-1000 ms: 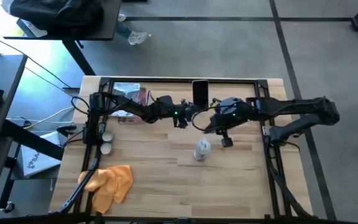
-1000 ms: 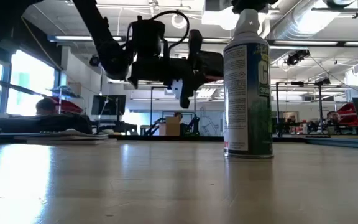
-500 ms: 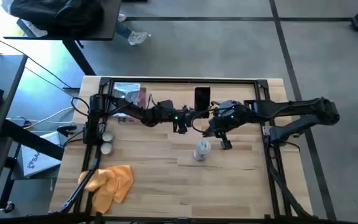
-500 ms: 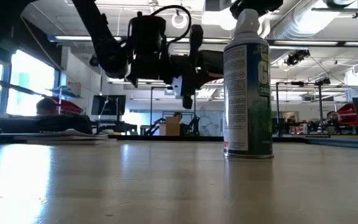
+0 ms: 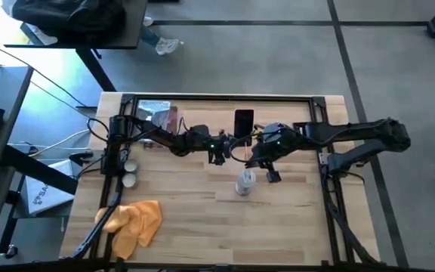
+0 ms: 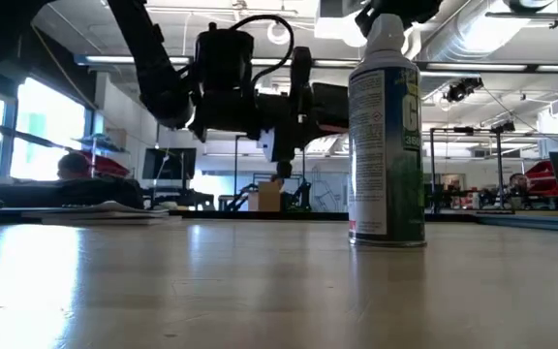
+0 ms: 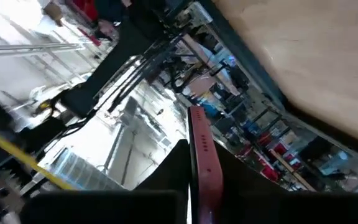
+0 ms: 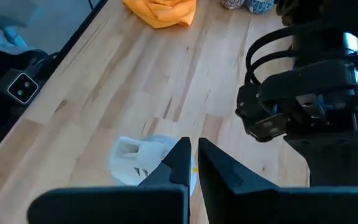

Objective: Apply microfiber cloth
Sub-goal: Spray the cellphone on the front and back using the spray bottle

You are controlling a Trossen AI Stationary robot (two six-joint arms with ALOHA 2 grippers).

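Both grippers hover mid-table, cloth untouched: left gripper (image 5: 219, 153) clamps the phone (image 5: 243, 121), right gripper (image 8: 193, 163) nearly closed (empty); fetching the microfiber cloth (image 5: 132, 222) seems next.

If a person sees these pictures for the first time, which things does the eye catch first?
The two dark arms meet over the table's middle, beside a black phone. Just in front of them a spray can stands upright. The microfiber cloth lies crumpled and untouched at the near left corner, far from both arms.

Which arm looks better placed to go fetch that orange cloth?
Probably the left. The microfiber cloth lies at the table's near-left corner, on the left arm's side. The left end effector grips the phone, though; the right end effector hovers by the spray can.
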